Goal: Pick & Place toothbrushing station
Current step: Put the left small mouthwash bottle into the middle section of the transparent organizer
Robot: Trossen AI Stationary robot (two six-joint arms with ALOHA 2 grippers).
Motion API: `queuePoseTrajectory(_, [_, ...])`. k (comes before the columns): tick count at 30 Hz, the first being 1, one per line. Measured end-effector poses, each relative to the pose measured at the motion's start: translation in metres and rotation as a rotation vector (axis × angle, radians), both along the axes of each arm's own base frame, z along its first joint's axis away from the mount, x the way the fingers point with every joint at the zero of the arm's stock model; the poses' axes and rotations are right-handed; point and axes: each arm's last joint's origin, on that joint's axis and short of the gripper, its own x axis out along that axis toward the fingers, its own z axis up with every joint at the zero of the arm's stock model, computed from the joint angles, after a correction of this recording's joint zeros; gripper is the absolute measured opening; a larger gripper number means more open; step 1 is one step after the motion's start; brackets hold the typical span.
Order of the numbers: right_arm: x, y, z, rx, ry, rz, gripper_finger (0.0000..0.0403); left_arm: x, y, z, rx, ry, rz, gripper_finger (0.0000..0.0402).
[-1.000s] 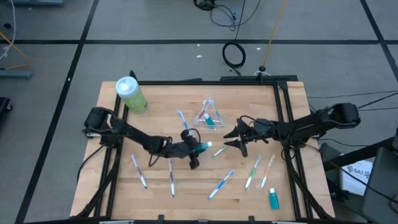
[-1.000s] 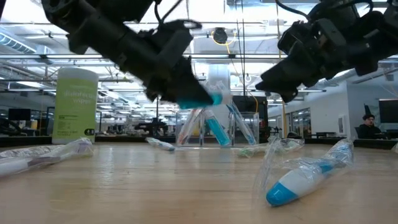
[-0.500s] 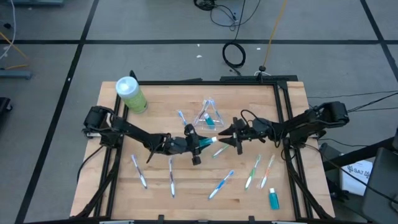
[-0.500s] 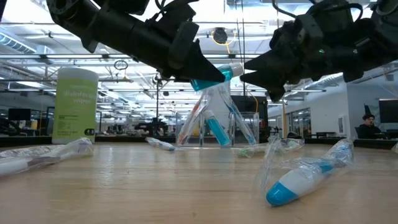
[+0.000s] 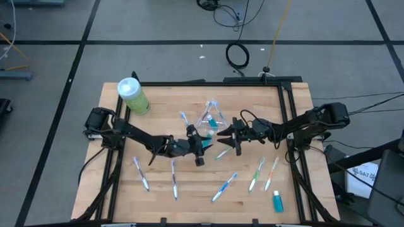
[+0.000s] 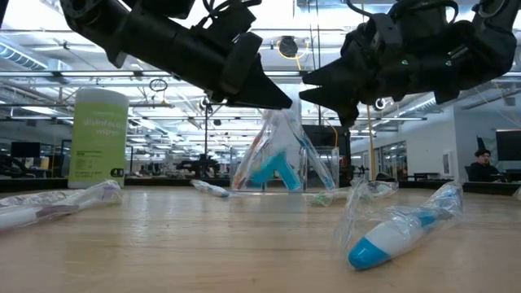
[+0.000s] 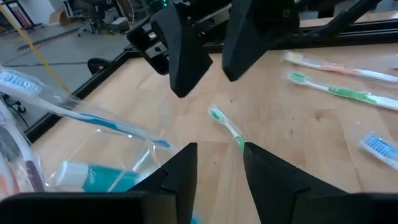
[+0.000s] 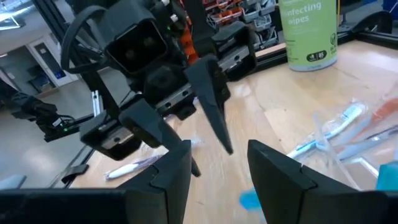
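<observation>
The clear cup point(image 5: 211, 116) stands mid-table with a teal tube point(image 7: 102, 175) and toothbrushes in it. Just on its near side my two grippers face each other tip to tip, above the table. My left gripper point(image 5: 204, 141) is open with nothing between its fingers point(image 7: 186, 168). My right gripper point(image 5: 223, 140) is open too. A second teal tube point(image 6: 259, 177) shows low by the cup's foot, blurred, below both grippers point(image 8: 249, 199); whether it is on the table I cannot tell. Loose toothbrushes point(image 5: 224, 186) lie on the wood.
A green white-lidded canister point(image 5: 133, 96) stands at the far left corner. Wrapped toothbrushes lie along the near half point(image 5: 140, 173) point(image 5: 175, 180) point(image 5: 257, 174), and one green brush point(image 7: 227, 127) lies under the grippers. Another teal tube point(image 5: 277, 201) lies near right.
My left gripper lifted the teal white-capped tube and rolled. My right gripper went toward the table's left until its tips met the left gripper's. The tube is no longer between the left fingers and now shows low by the cup.
</observation>
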Motion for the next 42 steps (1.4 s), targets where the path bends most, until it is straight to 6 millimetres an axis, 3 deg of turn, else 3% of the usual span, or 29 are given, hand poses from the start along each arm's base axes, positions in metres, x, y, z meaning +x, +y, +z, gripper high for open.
queuePoseTrajectory(6, [-0.001,0.0,-0.003,-0.017,0.035,0.026,0.0155,-0.001,0.002,-0.005,-0.05,0.042,0.009,0.0082])
queuePoseTrajectory(10, [-0.001,0.0,-0.007,-0.041,0.072,0.029,0.0181,-0.001,0.01,-0.009,-0.103,0.074,0.013,0.0077])
queuePoseTrajectory(18, [-0.002,0.0,-0.009,-0.067,0.096,0.03,0.024,0.0,0.019,-0.026,-0.186,0.162,-0.043,0.0165])
queuePoseTrajectory(23, [-0.002,0.0,-0.009,-0.075,0.094,0.031,0.0248,0.004,0.02,-0.048,-0.174,0.212,-0.057,0.0227])
queuePoseTrajectory(28, [-0.002,0.0,-0.009,-0.075,0.093,0.031,0.0246,0.005,0.027,-0.061,-0.203,0.243,-0.026,0.0258])
queuePoseTrajectory(33, [-0.002,0.0,-0.009,-0.075,0.094,0.031,0.0243,0.006,0.031,-0.07,-0.222,0.265,-0.04,0.0247])
queuePoseTrajectory(42, [-0.002,0.0,-0.009,-0.074,0.095,0.031,0.0243,0.009,0.033,-0.079,-0.26,0.26,-0.065,0.0188])
